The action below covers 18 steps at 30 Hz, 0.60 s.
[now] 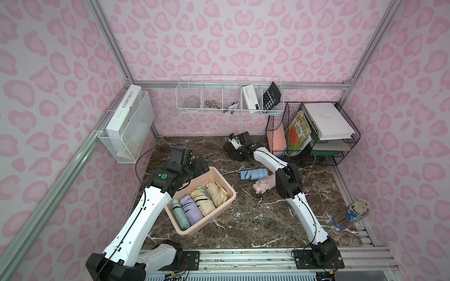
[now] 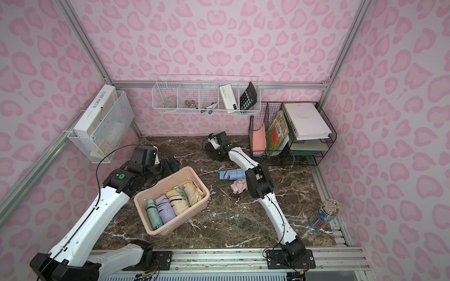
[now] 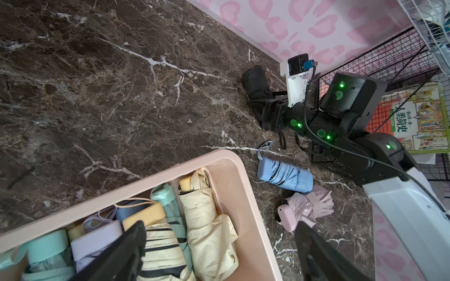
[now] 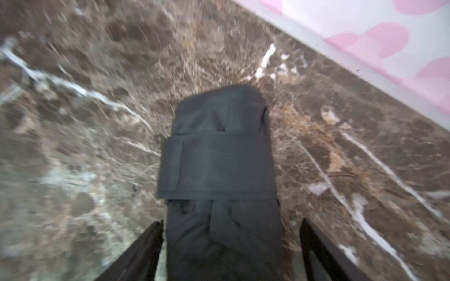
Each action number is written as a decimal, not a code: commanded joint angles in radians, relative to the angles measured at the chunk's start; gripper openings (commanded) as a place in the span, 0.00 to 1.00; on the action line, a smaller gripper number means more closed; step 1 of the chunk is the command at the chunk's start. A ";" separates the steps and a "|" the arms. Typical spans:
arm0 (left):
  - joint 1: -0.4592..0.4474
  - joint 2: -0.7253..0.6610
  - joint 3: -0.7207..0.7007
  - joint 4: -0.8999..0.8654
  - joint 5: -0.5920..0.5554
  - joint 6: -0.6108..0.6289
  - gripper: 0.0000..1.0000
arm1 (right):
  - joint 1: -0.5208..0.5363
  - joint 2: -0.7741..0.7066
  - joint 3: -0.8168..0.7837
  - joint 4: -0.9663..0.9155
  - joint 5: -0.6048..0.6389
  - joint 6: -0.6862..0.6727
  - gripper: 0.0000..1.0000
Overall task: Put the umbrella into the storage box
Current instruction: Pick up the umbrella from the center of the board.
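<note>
Right gripper [image 4: 231,221] open, jaws astride the black folded fabric umbrella [image 4: 219,114]. Judged light, soft, compressible: clamp mid-body at the wrap band [image 4: 214,165]. Left gripper [image 3: 220,223] open.

I'm seeing at least five umbrellas [image 1: 198,203] lying in the box [image 1: 209,217], which is sitting left on the table [image 1: 255,219]. Two umbrellas [image 1: 253,174] are lying right of it, close together; the last umbrella [image 3: 255,81] is lying behind them, left of the rack [image 1: 272,131].

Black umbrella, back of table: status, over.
Left pincer open above storage box. Right pincer open, straddling black umbrella on table. Blue umbrella, pink umbrella lie loose nearby, not blocking.
</note>
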 commanded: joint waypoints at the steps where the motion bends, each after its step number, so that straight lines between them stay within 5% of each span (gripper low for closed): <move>1: 0.000 0.001 0.014 -0.022 -0.010 0.012 0.95 | 0.008 0.023 0.007 -0.053 0.053 0.002 0.63; 8: 0.001 0.004 0.020 -0.030 -0.007 0.021 0.95 | 0.024 -0.016 -0.061 -0.223 0.017 0.014 0.26; 18: 0.005 -0.023 -0.008 -0.021 -0.004 0.005 0.95 | 0.000 -0.226 -0.321 -0.237 -0.241 0.066 0.08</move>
